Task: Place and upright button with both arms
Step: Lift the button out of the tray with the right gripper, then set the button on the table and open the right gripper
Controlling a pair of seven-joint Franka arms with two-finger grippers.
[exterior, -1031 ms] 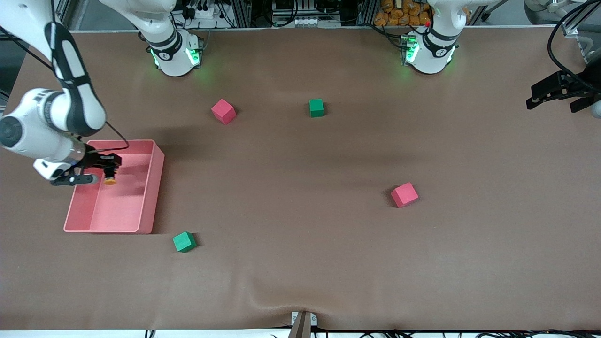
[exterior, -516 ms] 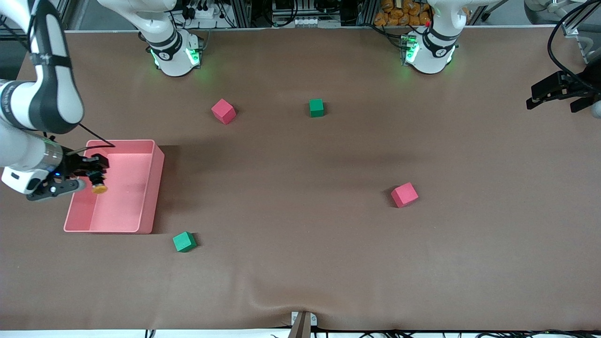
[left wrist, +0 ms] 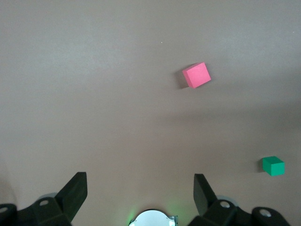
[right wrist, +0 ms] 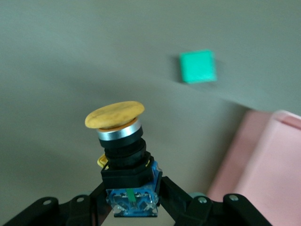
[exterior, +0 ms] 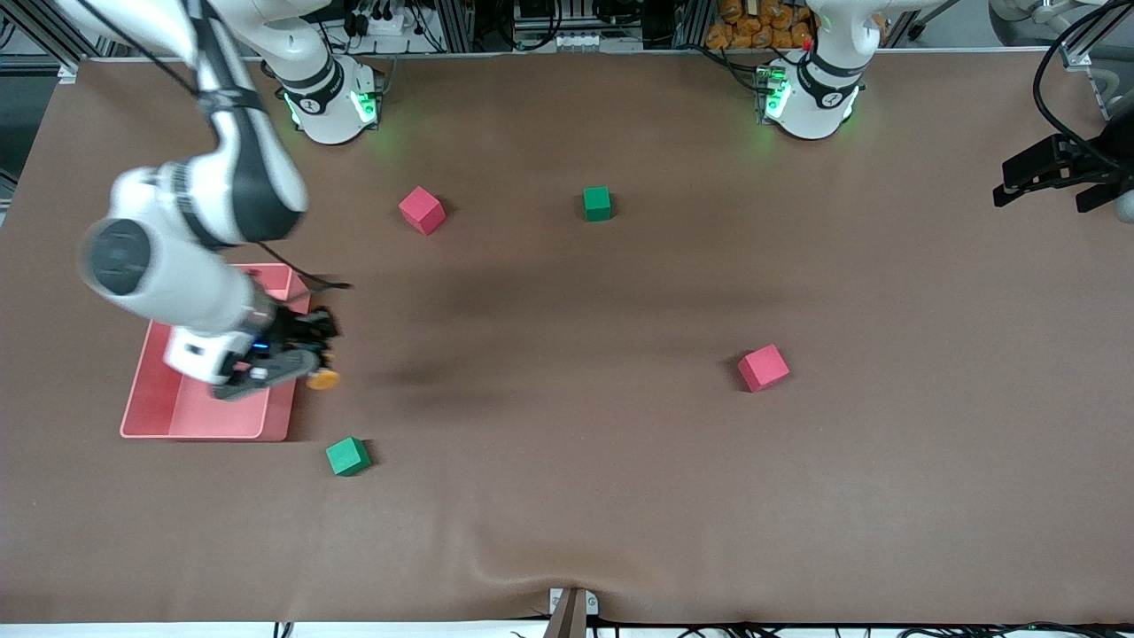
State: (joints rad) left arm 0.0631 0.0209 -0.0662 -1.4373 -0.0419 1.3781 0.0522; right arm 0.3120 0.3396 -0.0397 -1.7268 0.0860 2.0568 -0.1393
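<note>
The right gripper (exterior: 312, 359) holds the button (exterior: 323, 380) beside the pink tray (exterior: 146, 403).

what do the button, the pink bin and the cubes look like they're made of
Button: likely plastic, with a matte orange cap, black body and a shiny, metal-looking ring under the cap. Pink bin: looks like moulded plastic, with thin smooth walls. Green cube and red cube: probably foam, matte with soft edges.

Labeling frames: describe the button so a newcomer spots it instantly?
Find the pink tray at the right arm's end of the table. Above its rim toward the table's middle, the right claw is shut on the button: round orange cap, black body, smaller than the red and green cubes.
</note>
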